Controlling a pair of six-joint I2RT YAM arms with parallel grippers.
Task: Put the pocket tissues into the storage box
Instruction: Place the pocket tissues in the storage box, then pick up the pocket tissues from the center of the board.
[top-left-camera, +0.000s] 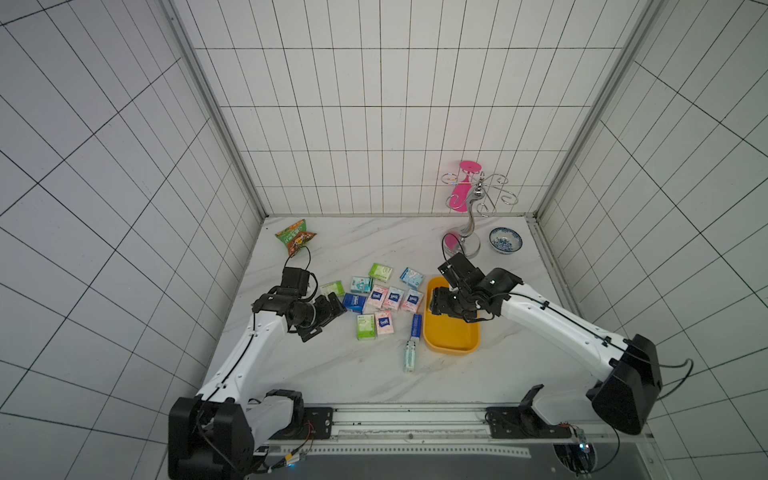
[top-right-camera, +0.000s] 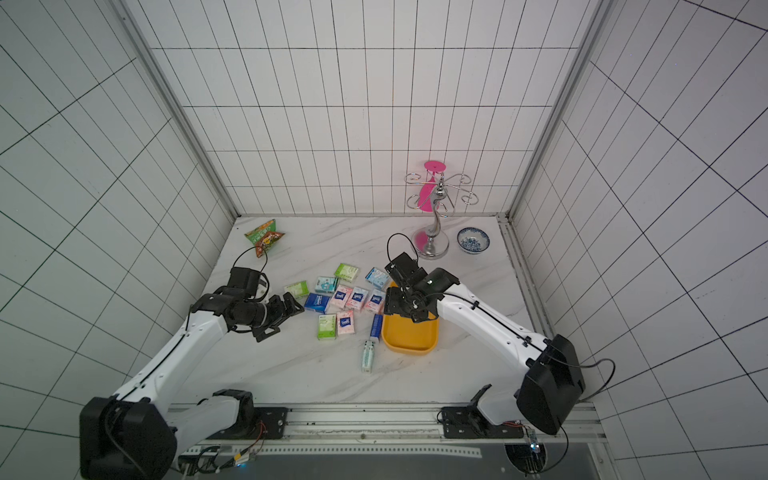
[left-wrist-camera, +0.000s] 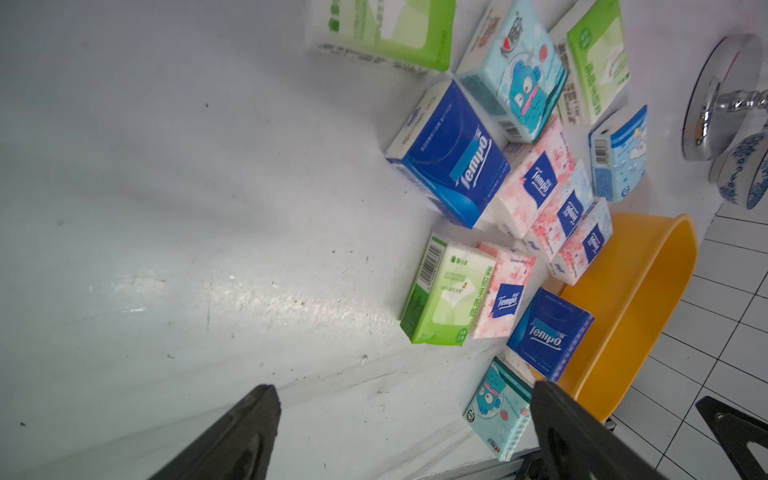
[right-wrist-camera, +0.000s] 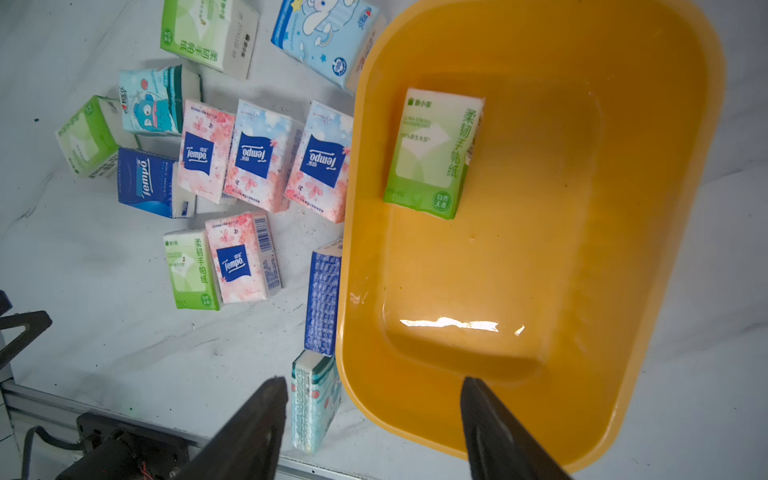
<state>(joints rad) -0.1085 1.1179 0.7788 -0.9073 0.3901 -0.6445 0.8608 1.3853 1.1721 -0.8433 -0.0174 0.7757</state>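
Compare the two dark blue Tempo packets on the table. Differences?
The cluster's dark blue packet lies flat, logo up; the box-side dark blue packet stands on edge. The first adjoins pink packets; the second rests against the storage box. Both are Tempo, outside the box.

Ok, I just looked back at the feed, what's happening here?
The right gripper hovers open and empty over the storage box, where one green packet lies flat. The left gripper, also open and empty, sits near the other pocket tissues, which lie clustered on the table beside the box.
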